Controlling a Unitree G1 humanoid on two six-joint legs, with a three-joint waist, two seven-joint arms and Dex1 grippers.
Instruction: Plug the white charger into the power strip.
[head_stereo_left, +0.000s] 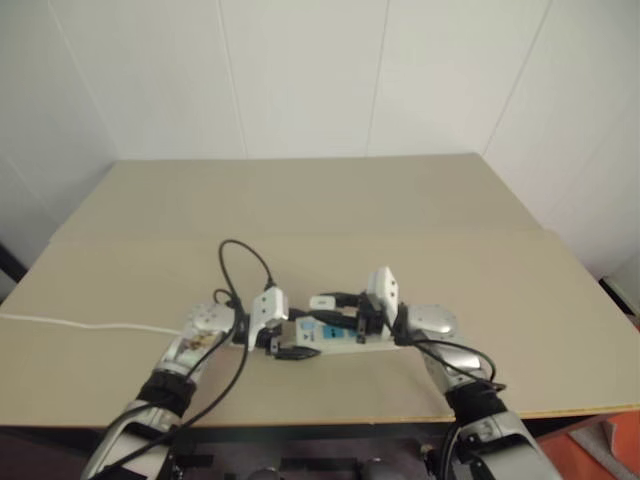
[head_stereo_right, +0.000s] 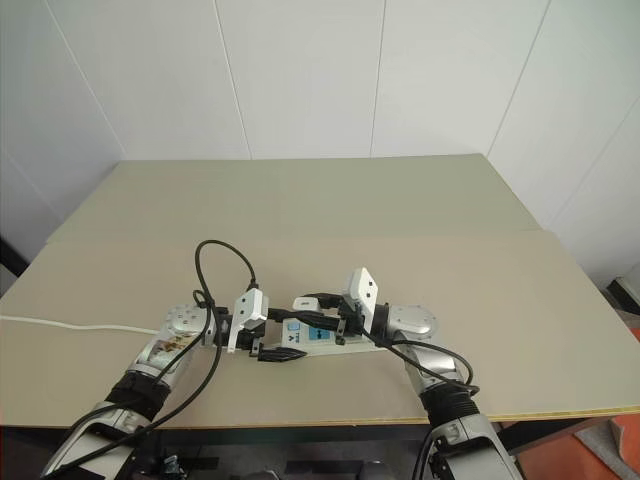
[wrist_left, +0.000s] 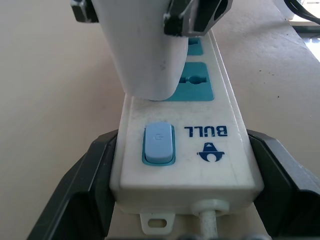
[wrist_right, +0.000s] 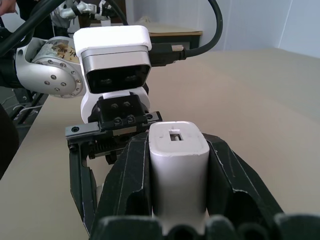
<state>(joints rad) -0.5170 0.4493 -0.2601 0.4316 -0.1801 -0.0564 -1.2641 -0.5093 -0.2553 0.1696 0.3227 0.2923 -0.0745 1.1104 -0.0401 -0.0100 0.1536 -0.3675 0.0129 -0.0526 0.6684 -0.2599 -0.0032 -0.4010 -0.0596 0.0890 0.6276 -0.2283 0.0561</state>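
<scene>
The power strip (wrist_left: 210, 165) lies flat near the table's front edge, with a blue switch (wrist_left: 159, 144) at its cord end and blue socket faces (wrist_left: 197, 82) further along. My left gripper (wrist_left: 182, 137) is shut on the strip's cord end, a black finger (wrist_left: 95, 175) pressed to each long side. The white charger (wrist_right: 177, 160) stands clamped in my right gripper (wrist_right: 177, 140), which reaches in from the right. The charger's lower end (wrist_left: 145, 75) meets the strip just past the switch. Its prongs and the socket beneath are hidden. From the head, both grippers meet over the strip (head_stereo_left: 340, 338).
The strip's thin white cord (head_stereo_left: 90, 325) runs left across the beige table (head_stereo_left: 330, 200). Black cables (head_stereo_left: 245, 270) loop above my left wrist. The table's front edge (head_stereo_left: 400, 420) is close below the strip. White wall panels stand behind, and an orange object (head_stereo_left: 612, 450) sits off the table's lower right.
</scene>
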